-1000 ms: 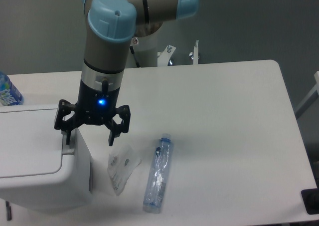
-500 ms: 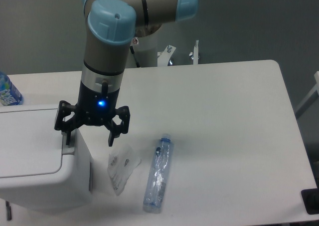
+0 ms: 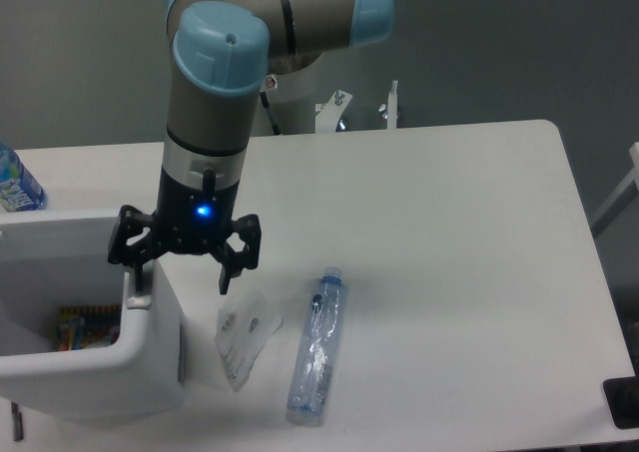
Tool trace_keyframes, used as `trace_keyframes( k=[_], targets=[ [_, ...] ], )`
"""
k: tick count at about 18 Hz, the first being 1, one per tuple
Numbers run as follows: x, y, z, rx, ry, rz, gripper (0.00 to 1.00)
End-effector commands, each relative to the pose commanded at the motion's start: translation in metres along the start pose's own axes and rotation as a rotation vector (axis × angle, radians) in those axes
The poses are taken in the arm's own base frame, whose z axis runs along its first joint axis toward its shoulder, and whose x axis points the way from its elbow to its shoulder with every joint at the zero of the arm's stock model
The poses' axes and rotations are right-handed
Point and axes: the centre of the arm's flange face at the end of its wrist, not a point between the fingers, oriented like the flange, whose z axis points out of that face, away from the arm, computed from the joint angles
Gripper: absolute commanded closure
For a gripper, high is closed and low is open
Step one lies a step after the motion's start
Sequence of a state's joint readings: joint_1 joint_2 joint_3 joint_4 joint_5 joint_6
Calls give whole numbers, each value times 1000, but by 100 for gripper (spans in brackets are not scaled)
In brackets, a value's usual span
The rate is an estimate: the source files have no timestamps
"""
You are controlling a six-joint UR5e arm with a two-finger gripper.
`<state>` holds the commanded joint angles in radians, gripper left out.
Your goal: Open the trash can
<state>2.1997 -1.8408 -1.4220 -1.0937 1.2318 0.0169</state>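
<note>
Standing at the front-left corner of the white desk [image 3: 449,223]: the trash can [image 3: 95,372], a large boxy white bin with rounded corners, cut off by the left frame edge. Lid no longer flat across the top as 0.5 s ago; interior now exposed, with colourful printed packaging [image 3: 85,327] lying at the bottom. Positioned over the bin's right rim: the gripper [image 3: 185,272], pointing downward, blue indicator light lit on its body. Jaws spread wide, gripping nothing; 1 finger down at the grey push bar [image 3: 138,297] on the rim, contact likely but not certain from this angle, the other finger hanging outside the bin's right wall above the desk. Arm [image 3: 215,83] rising straight up from the gripper, grey with light blue joint caps. Lying flat on the desk just right of the bin: 1 crumpled clear plastic wrapper [image 3: 245,337]. Next to that, apart from it: 1 crushed clear plastic bottle [image 3: 318,347] on its side, cap end pointing away from the front edge. Partly visible at the far left edge, behind the bin: 1 blue-labelled bottle [image 3: 15,183].
</note>
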Motion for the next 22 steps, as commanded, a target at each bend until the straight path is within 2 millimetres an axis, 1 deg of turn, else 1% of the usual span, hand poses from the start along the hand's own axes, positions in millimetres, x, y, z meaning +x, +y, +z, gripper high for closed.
trace_keyframes(
  k=[2, 3, 6, 8, 9, 10, 11, 12, 13, 14, 16, 17, 19, 20, 22],
  targets=[
    [1, -2, -4, 7, 0, 3, 0],
    [3, -4, -9, 19, 0, 8, 0],
    [11, -13, -35, 70, -2, 31, 0],
    [10, -21, -53, 105, -9, 36, 0],
    [1, -25, -61, 120, -18, 28, 0],
    [-17, -29, -72, 138, -36, 4, 0],
    [-30, -31, -87, 160, -55, -12, 0],
    [-38, -32, -97, 176, -69, -10, 0],
    [-41, -33, -101, 181, -93, 7, 0],
    [-51, -33, -104, 179, -145, 26, 0],
    [-69, -27, -112, 156, -303, 60, 0],
    [-79, -24, -110, 130, -371, 63, 0],
    [-97, -19, -107, 95, -426, 64, 0],
    [-105, -17, -108, 86, -434, 78, 0],
    [-129, -9, -119, 66, -455, 115, 0]
  ],
)
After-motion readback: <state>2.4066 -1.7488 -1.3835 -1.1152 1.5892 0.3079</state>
